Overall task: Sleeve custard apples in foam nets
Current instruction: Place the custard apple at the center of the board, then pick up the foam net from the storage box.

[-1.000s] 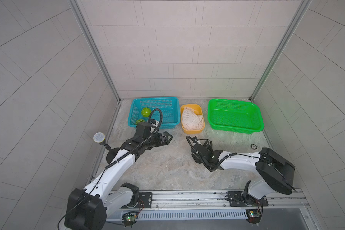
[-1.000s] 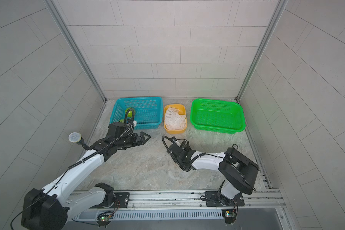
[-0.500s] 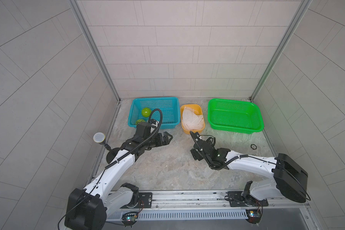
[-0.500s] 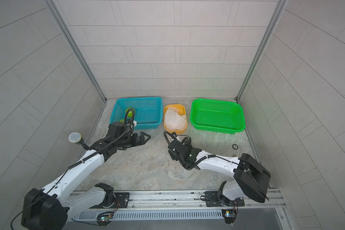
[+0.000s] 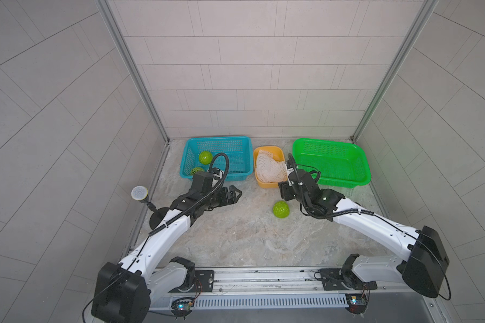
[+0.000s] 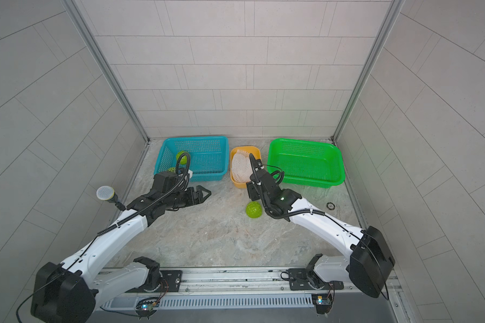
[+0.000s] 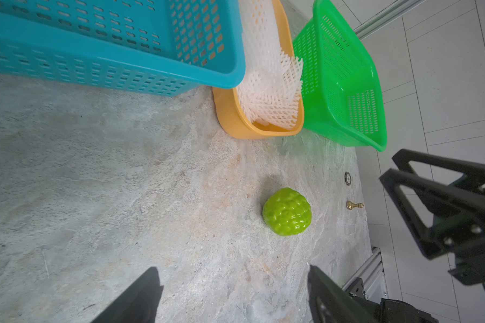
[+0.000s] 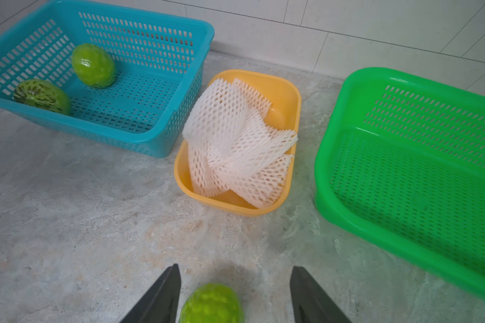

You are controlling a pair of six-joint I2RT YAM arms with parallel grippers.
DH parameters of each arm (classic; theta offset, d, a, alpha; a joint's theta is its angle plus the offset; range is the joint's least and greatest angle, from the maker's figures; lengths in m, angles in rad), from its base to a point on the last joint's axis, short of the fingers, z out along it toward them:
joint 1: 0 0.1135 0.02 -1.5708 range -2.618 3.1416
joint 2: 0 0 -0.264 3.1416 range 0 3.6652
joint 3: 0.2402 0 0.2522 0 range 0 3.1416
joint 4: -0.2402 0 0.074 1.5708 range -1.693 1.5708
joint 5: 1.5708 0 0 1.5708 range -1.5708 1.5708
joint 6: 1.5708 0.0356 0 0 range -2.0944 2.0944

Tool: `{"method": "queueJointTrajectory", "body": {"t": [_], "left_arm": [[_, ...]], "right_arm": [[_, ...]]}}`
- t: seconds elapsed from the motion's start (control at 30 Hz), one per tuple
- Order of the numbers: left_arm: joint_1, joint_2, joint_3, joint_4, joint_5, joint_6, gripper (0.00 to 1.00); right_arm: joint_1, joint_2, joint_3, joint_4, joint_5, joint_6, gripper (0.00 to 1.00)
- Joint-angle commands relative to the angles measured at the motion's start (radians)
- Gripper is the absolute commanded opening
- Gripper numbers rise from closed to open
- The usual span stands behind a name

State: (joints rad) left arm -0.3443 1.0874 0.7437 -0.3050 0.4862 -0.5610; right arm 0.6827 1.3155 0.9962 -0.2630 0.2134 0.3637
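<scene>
- one loose apple [image 5: 281, 209] lies free near the middle of the bench [image 5: 235, 237], just in front of the yellow tub [image 5: 266, 183]; nothing touches it
- two more apples [image 8: 93, 65] sit in the blue basket [image 5: 237, 174] at the back-left corner, by its left wall
- the nets [image 8: 235, 145] are piled overlapping in the yellow tub on the back edge, between the blue basket and the empty green basket [image 5: 356, 181]
- right gripper [image 8: 234, 267]: jaws apart, empty, between the loose apple and the tub, aimed at the nets
- left gripper [image 5: 237, 193]: jaws apart, empty, in front of the blue basket, well apart from the loose apple
- the apple looks hard, glossy, bumpy and round, so it likely rolls and may slip; grip across the widest part
- the nets look soft, light and floppy; pinch one net's open end at its edge, though neighbours may drag out with it
</scene>
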Motion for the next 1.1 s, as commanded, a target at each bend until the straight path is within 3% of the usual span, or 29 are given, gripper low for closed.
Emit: {"method": "queueJointTrajectory", "body": {"t": [0.0, 0.2, 0.43, 0.7, 1.07], "left_arm": [[-0.01, 0.002, -0.019, -0.008, 0.01, -0.011, 0.86], [-0.011, -0.005, -0.02, -0.014, 0.005, -0.007, 0.86], [-0.011, -0.003, -0.022, -0.014, 0.006, -0.009, 0.86], [-0.011, -0.003, -0.021, -0.017, 0.002, -0.008, 0.86], [-0.011, 0.009, -0.022, -0.016, -0.003, -0.01, 0.86]], "right_arm": [[-0.055, 0.082, 0.058, -0.041, -0.081, 0.001, 0.61], [-0.116, 0.239, 0.199, -0.037, -0.142, -0.004, 0.6], [-0.114, 0.431, 0.355, -0.058, -0.155, -0.071, 0.7], [-0.109, 0.561, 0.431, -0.048, -0.144, -0.123, 0.74], [-0.109, 0.681, 0.542, -0.028, 0.012, -0.157, 0.6]]}}
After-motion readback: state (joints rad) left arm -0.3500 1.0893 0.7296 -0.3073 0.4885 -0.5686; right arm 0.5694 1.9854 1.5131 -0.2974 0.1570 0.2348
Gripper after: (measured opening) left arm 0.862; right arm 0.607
